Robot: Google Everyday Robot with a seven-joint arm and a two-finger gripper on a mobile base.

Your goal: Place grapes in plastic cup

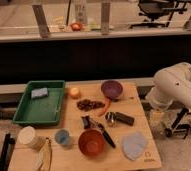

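Note:
The grapes point(90, 104), a small dark reddish-brown bunch, lie on the wooden table point(139, 107) near its middle. The plastic cup point(62, 136), short and blue-grey, stands upright near the front left, apart from the grapes. Nothing shows inside it. My gripper is open and in view. It shows at the end of the white arm at the right, beyond the table's right edge and away from both things.
A green tray point(24, 111) holding a blue sponge point(39, 92) sits at the left. An orange fruit point(75, 92), purple bowl point(111, 89), red chili point(106, 106), orange bowl point(91, 142), cream-white cup point(28, 136), grey cloth point(134, 145) and small dark items point(123, 118) surround the grapes.

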